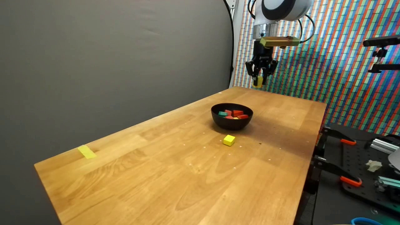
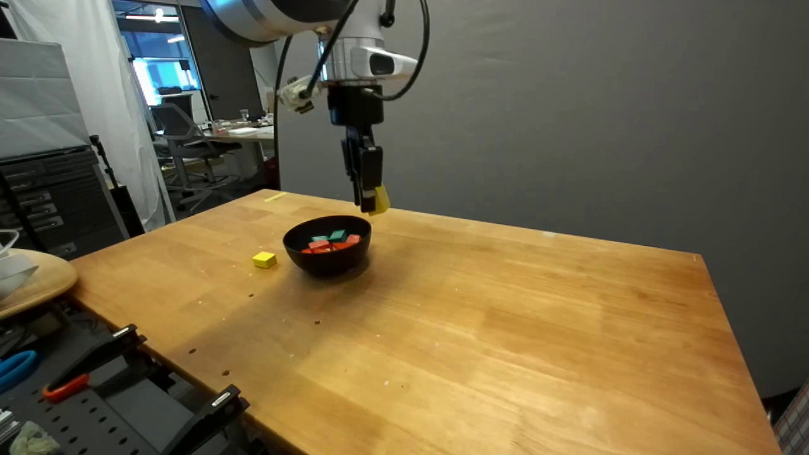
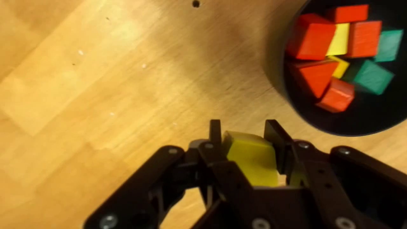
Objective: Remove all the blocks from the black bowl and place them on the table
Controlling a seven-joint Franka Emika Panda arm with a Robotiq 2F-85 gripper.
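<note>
The black two-fingered hand (image 3: 244,135) is clamped on a yellow, flat-faced block (image 3: 254,163) above the light-brown wood-grain worktop (image 1: 168,181); red, green and yellow blocks (image 3: 365,41) lie in the round, glossy black bowl (image 1: 232,124). Likely light, stiff and smooth, each wants pinching squarely across opposite faces.

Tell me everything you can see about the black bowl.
The black bowl is round and wide-mouthed, with a plain rim and smooth sides curving in toward a narrower base. Its material is hard to tell. It sits upright on the table, open side up, with several red, green and yellow blocks jumbled inside, below the rim. The tool does not touch it.
</note>
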